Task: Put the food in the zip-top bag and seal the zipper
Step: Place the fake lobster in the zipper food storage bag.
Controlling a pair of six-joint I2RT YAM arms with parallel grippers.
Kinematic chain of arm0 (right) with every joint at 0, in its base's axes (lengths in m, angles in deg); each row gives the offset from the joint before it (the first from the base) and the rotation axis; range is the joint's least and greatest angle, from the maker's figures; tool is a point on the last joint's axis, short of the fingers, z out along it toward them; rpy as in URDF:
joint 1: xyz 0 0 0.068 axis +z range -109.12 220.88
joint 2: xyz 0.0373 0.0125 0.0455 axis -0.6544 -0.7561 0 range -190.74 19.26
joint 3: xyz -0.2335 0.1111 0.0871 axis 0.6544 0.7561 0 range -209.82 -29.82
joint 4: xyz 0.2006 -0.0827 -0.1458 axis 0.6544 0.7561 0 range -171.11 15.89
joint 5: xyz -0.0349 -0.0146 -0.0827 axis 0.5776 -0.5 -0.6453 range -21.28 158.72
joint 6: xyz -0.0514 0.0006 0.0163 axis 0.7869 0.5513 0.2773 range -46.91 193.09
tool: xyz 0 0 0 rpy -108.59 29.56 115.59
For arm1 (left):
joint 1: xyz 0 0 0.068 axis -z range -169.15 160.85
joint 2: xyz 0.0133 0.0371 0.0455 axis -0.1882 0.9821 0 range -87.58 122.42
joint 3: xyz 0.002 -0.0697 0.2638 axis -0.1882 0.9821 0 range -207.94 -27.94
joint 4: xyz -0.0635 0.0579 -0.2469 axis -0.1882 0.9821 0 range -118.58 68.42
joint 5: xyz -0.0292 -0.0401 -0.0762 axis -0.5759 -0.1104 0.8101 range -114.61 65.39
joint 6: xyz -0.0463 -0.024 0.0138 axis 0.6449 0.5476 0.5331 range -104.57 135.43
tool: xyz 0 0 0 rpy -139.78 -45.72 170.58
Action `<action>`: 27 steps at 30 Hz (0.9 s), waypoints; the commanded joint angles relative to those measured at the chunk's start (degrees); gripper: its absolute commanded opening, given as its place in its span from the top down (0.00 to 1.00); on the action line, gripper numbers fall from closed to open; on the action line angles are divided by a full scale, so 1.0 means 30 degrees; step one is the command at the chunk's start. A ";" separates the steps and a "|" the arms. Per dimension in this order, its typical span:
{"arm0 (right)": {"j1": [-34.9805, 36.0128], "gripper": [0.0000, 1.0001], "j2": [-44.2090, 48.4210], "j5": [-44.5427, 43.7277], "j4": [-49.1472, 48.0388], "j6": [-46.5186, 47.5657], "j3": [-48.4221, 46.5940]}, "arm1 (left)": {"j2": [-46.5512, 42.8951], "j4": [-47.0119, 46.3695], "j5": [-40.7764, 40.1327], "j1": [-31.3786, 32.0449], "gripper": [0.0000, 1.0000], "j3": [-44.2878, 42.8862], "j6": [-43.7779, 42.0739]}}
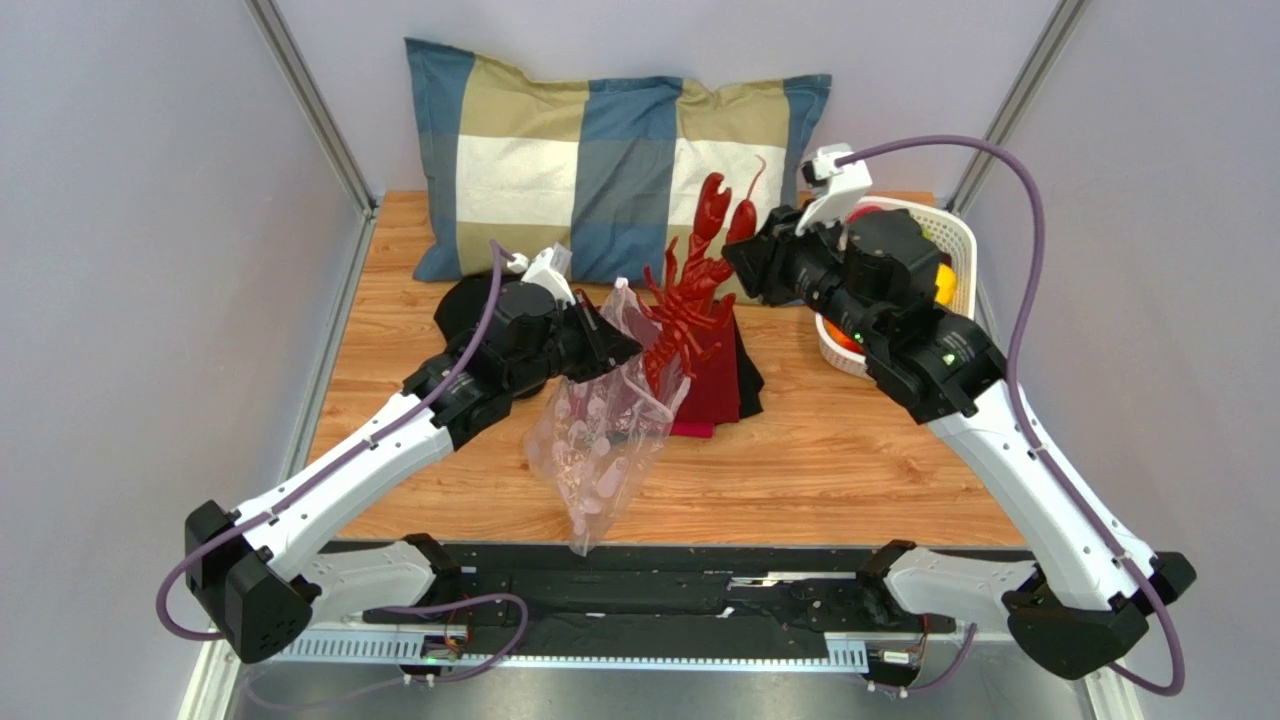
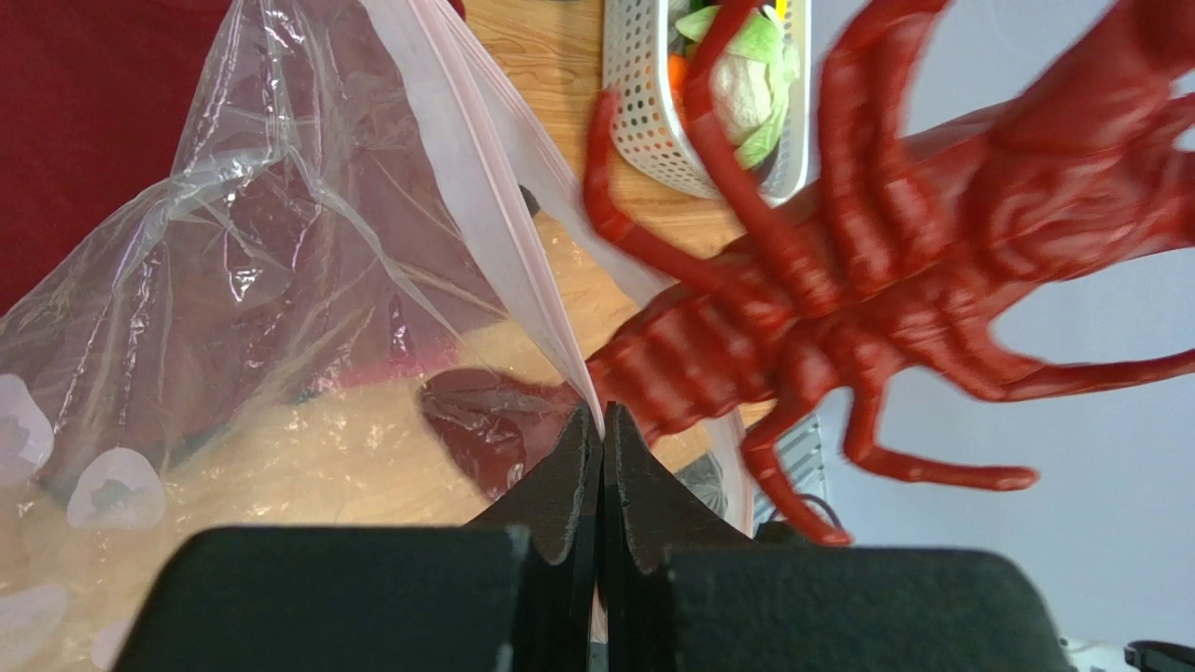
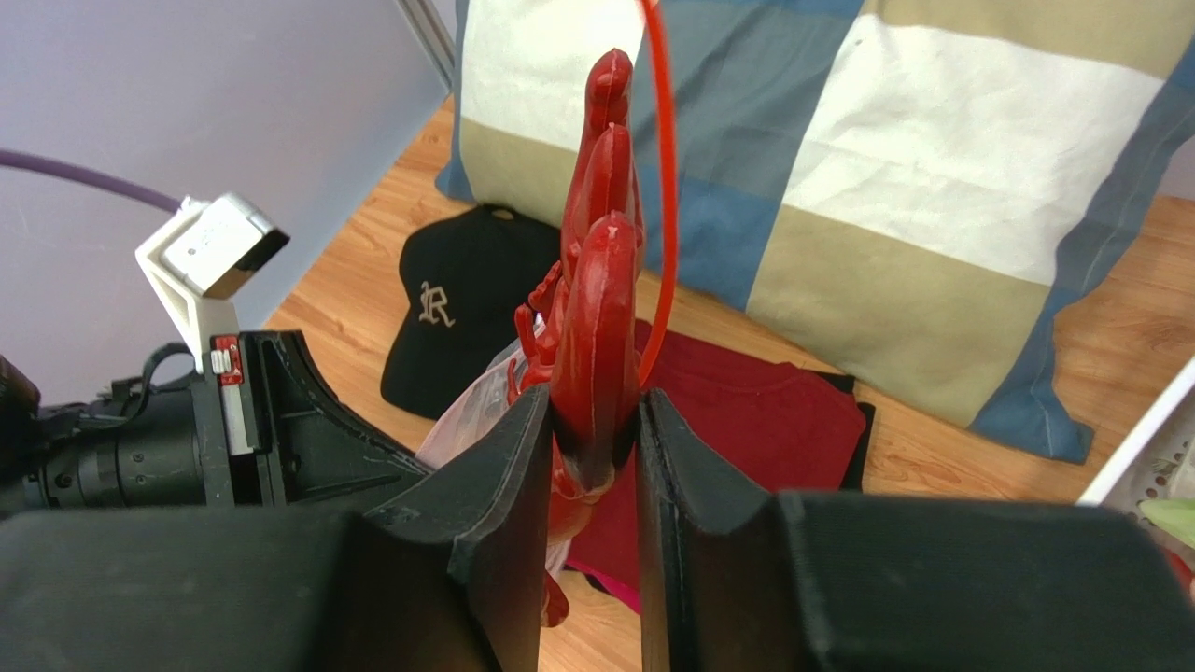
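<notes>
In the overhead view, the light wooden table (image 1: pixel 842 465) fills the centre of your scene, and the blue, cream and tan checked pillow (image 1: pixel 601 150) leans along its top edge. Left of centre hangs the clear, crinkly zip-top bag (image 1: pixel 601 443), held off the wood with its mouth uppermost. Your left gripper (image 1: pixel 624 348) has its fingers pressed fully together on the bag's upper edge. Right of the bag lies the folded dark red cloth (image 1: pixel 718 383). At centre, the red plastic lobster (image 1: pixel 694 293) hangs claws up, its tail end at the bag's mouth, and your right gripper (image 1: pixel 747 258) clamps it narrowly near the claws. The white perforated basket (image 1: pixel 950 240) sits upper right. The black cap (image 3: pixel 456 315) lies left of centre in the right wrist view.
</notes>
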 commanded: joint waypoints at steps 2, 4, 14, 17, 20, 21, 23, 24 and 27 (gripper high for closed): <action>0.1633 1.00 -0.0587 -0.1691 -0.1073 0.0104 -0.0006 | 0.0096 -0.1285 -0.0292 0.0187 1.00 -0.0994 -0.0265; 0.2131 1.00 -0.0996 -0.2074 -0.1043 -0.0159 0.0053 | 0.0125 -0.1402 -0.0205 0.0187 1.00 -0.1052 -0.0235; 0.2837 1.00 -0.2667 -0.3248 -0.0253 -0.2209 -0.0181 | -0.0197 -0.2017 -0.0233 0.0362 1.00 -0.0994 -0.0206; 0.3070 1.00 -0.2902 -0.1671 -0.0136 -0.2592 -0.0065 | -0.0226 -0.2310 -0.0467 0.0392 1.00 -0.0877 -0.0410; 0.3568 1.00 -0.2641 -0.1166 0.0157 -0.2680 0.0520 | -0.0313 -0.2428 -0.0761 0.0392 1.00 -0.0789 -0.0499; 0.3801 1.00 -0.2552 -0.1225 0.0245 -0.2738 0.0782 | -0.0372 -0.2573 -0.0761 0.0392 1.00 -0.0731 -0.0470; 0.3921 1.00 -0.2318 -0.1488 0.0246 -0.3001 0.1512 | -0.0460 -0.2837 -0.0732 0.0421 1.00 -0.0614 -0.0323; 0.3892 1.00 -0.2287 -0.1489 0.0217 -0.3205 0.1691 | -0.0489 -0.3128 -0.0761 0.0421 1.00 -0.0555 -0.0265; 0.3921 1.00 -0.2608 -0.1285 0.0072 -0.4230 0.1927 | -0.0285 -0.3334 -0.0732 0.0509 1.00 -0.0613 -0.0060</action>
